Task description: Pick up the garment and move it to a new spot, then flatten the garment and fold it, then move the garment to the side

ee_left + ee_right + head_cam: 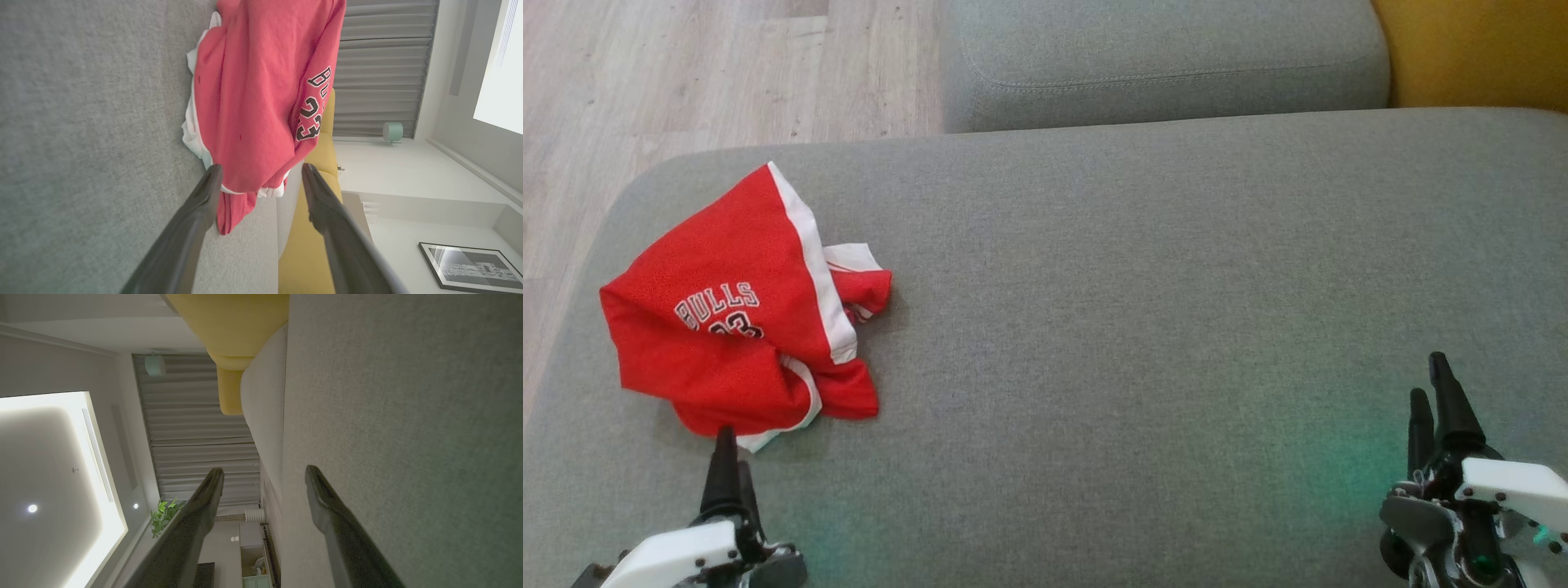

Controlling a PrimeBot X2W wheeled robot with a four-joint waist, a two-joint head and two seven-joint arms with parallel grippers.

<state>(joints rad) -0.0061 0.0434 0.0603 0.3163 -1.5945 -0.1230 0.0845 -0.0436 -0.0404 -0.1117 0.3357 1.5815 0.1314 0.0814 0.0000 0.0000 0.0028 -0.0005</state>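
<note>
left wrist view: left claw (261, 173) spread wide, the near edge of the garment (253, 102) lying between its fingertips; contact cannot be told. head view: the same claw rises from the lower left on its white wrist, one dark finger pointing at the garment, a crumpled red and white "bulls 23" top on the left part of the grey sofa cushion (1135, 327). right claw (1429, 376), lower right, fingers likewise apart, holds nothing, well apart from the garment.
</note>
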